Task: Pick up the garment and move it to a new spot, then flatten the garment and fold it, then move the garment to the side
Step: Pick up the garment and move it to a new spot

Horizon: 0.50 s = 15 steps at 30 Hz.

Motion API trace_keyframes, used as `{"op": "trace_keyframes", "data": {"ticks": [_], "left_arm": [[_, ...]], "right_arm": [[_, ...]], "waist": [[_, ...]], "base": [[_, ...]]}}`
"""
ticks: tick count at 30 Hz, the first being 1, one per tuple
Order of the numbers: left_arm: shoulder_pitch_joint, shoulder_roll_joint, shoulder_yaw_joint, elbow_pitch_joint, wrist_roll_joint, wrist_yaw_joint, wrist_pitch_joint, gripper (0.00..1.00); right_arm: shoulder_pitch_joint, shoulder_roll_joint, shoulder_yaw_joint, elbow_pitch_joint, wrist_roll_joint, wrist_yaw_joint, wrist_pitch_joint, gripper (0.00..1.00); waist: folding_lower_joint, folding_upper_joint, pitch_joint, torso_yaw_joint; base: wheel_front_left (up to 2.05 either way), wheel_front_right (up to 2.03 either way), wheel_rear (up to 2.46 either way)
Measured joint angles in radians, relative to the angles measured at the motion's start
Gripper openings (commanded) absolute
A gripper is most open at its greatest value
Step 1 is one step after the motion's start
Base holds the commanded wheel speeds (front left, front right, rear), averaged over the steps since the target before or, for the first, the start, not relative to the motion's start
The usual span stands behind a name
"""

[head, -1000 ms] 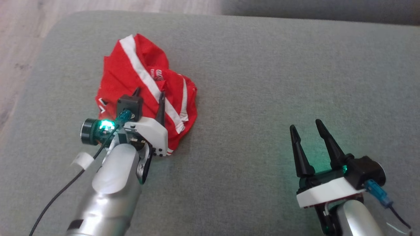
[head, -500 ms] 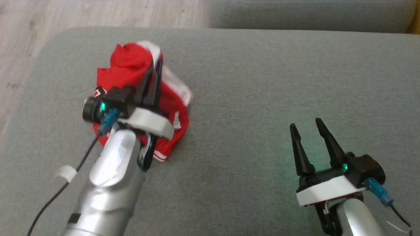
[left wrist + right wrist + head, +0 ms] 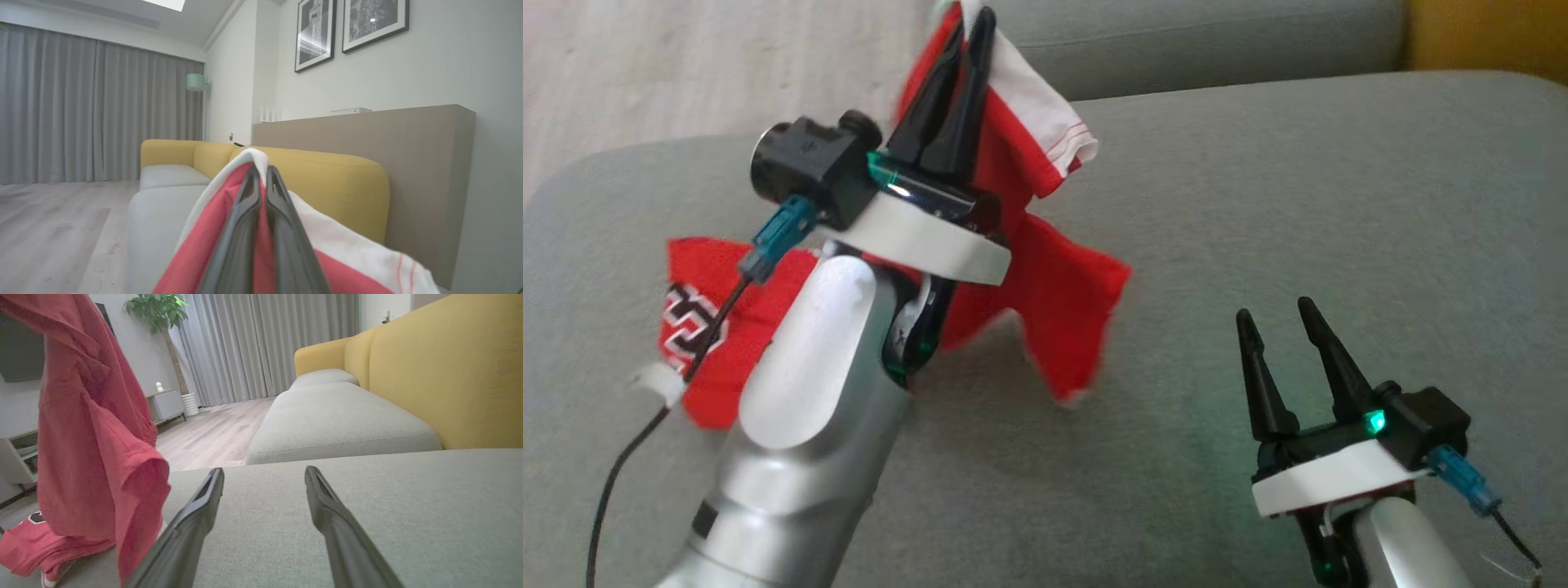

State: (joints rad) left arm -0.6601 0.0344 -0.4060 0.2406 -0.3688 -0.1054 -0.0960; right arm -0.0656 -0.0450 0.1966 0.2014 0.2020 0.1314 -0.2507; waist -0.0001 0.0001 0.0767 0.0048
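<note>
- since the grey sofa seat (image 3: 1298, 204) lies bare and wide on the robot's right side, a new spot for the cloth looks easiest to find that way, between the two arms or nearer the right one.
- red garment (image 3: 1054, 286) with a white band (image 3: 1029, 98) hangs in a long drape from a pinch near its top edge. its long axis runs from that pinch down to the seat, where the tail with the printed badge (image 3: 686, 314) lies on the cushion at the robot's left. i judge the pick-up nearly done, with the carry and the laying down yet to come.
- left arm (image 3: 800, 392) is held high and bears the cloth alone. its jaws are pressed together on a fold of white and red fabric, which spills down either side of the fingers (image 3: 241, 237).
- right arm (image 3: 1388, 531) sits low over the seat, well apart from the garment, its jaws spread wide with nothing between them.
- loose lower flap (image 3: 1070, 359) is the part of the garment nearest those open jaws and hangs to their left. i judge the right arm better placed to catch it if a second hold is wanted for spreading the cloth flat.
</note>
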Motion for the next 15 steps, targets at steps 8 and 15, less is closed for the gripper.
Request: {"op": "trace_keyframes", "data": {"ticks": [8,15], "left_arm": [[-0.072,0.004,-0.034,-0.020,-0.009,0.000,0.109,0.00],[-0.146,0.018,-0.059,0.065,0.019,0.000,0.120,0.00]], "right_arm": [[-0.012,0.000,0.051,-0.044,0.050,0.000,0.000,1.00],[-0.072,-0.001,0.114,-0.083,0.093,0.000,0.000,1.00]], "waist": [[0.0000,0.0000,0.030,-0.133],[0.0002,0.0000,0.089,-0.272]], "base": [[0.00,0.00,0.00],[0.00,0.00,0.00]]}}
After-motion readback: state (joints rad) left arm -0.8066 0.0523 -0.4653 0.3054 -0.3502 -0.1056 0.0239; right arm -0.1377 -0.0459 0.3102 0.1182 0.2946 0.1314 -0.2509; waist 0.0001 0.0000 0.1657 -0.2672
